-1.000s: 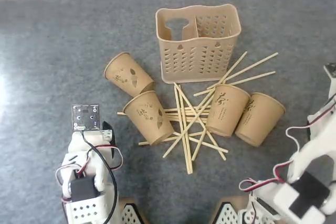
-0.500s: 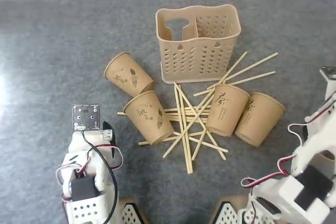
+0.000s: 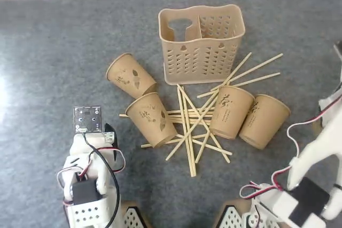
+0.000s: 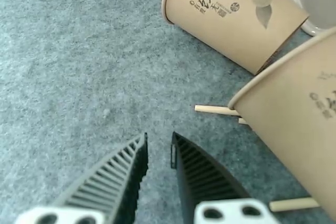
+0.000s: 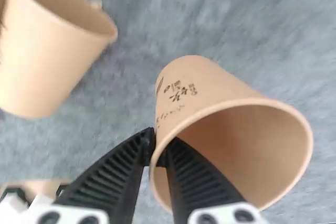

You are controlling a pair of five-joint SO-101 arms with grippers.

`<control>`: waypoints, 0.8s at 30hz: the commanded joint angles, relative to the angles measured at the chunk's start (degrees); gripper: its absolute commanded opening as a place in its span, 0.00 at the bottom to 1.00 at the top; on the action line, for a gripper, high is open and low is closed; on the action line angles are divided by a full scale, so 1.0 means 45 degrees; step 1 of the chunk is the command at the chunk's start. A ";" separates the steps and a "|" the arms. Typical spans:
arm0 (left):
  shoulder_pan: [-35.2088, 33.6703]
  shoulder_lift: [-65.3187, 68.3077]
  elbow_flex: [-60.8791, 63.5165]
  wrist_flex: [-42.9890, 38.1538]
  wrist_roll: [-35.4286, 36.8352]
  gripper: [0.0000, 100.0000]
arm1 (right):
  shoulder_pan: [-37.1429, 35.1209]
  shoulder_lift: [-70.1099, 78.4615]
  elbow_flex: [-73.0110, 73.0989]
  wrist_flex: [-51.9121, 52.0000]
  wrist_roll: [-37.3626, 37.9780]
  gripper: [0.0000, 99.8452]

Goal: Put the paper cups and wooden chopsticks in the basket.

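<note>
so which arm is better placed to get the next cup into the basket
Right. The right gripper pinches the rim of a paper cup, so it only needs carrying to the basket. The left gripper hangs empty over the carpet.

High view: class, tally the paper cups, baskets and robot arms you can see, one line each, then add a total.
Paper cups: 4
Basket: 1
Robot arms: 2
Total: 7
</note>
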 commanded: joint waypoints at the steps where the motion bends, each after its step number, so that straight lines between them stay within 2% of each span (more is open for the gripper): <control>1: 0.0000 -0.0195 -0.0049 0.0117 -0.0117 0.07 | -0.0869 -0.0733 -0.1856 0.0088 -0.1055 0.01; 4: 0.0020 -0.0195 -0.0049 0.0117 -0.0117 0.07 | -0.2198 -0.0694 -0.2891 -0.0420 -0.1114 0.01; 8: 0.0020 -0.0195 -0.0049 0.0117 -0.0117 0.07 | -0.4366 -0.0811 -0.3692 -0.2608 -0.1035 0.01; 13: 0.0020 -0.0195 -0.0049 0.0098 -0.0117 0.07 | -0.7473 -0.0752 -0.3888 -0.4327 0.1192 0.01; 17: 0.0020 -0.0195 -0.0049 0.0078 -0.0117 0.07 | -0.9641 -0.0694 -0.3888 -0.5011 0.1465 0.01; 24: 0.0020 -0.0195 -0.0049 0.0117 -0.0117 0.07 | -1.1516 -0.0322 -0.3849 -0.8293 0.1426 0.01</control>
